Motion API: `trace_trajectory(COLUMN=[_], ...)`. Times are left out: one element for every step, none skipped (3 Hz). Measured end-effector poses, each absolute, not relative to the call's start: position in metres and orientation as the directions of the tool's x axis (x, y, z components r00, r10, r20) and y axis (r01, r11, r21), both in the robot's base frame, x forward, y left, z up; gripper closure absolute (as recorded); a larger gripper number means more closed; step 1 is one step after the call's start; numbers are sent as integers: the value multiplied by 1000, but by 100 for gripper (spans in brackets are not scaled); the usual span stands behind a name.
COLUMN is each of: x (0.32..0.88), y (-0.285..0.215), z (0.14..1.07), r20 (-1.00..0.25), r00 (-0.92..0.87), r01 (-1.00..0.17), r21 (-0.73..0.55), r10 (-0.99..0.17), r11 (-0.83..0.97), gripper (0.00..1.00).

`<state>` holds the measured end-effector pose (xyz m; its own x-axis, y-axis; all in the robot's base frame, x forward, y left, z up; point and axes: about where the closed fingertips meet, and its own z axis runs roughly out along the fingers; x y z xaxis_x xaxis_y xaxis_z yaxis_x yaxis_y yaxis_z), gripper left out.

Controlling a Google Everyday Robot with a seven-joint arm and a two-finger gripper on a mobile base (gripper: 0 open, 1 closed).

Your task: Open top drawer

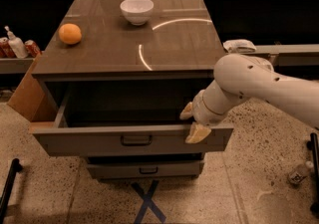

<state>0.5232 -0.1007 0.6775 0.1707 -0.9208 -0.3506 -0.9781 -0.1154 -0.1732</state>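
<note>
The top drawer (99,141) stands pulled well out toward 6 o'clock, its bar handle (136,140) untouched. The gripper (192,122), at 3 o'clock of that handle, straddles the front panel's top edge; opening looks essentially done, with the letting go under way

Reaches in from the right as one white arm (279,86), thick and rounded, sloping down and leftward toward the pincer. Narrows just above and right of it into a ringed wrist (212,106). Ends in the gripper (193,122), lowest point of the limb, tan fingers (198,133) aimed down-left. Straddles the front wall of the top drawer (89,142), one finger behind the wall, the other in front of its outer face.
</note>
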Motion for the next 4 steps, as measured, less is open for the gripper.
trace_trajectory(x=[523, 518, 507, 491], y=[-100, -95, -90, -88], z=[677, 674, 667, 662], r20=[-351, -358, -372, -379], r00=[172, 189, 200, 200], r01=[-978, -979, -980, -979], r21=[-172, -144, -85, -32], r10=[-921, -914, -906, -904], r11=[-117, -146, -181, -203], gripper=[0, 0, 0, 0])
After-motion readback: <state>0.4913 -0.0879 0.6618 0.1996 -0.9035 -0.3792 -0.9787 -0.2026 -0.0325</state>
